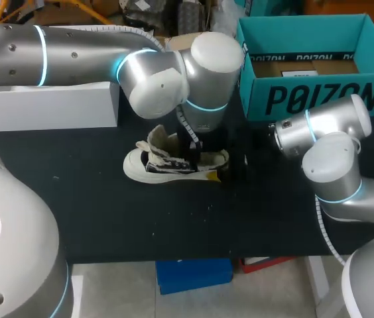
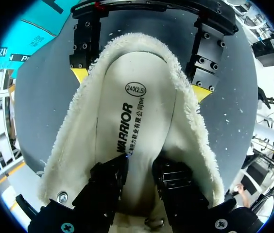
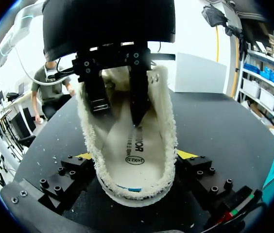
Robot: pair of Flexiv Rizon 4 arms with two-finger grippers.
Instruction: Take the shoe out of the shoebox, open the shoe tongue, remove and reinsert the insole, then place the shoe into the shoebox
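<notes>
- Plainly a light, soft shoe, with a floppy fleece collar and a firmer sole. It sits mid-tabletop, toward the far edge, and is probably best held low at the heel.
- The right fingers clamp that heel from both sides.
- The left fingers stand slightly parted inside the shoe, tips on the insole. The insole looks thin and bendy, so its edge is likely the place to pinch.
- The shoebox, at the far right corner, is open. Only brown card shows inside.

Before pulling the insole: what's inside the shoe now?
The white insole, fleece lining around it, and the left gripper. The shoe's toe end is clear of that gripper.
</notes>
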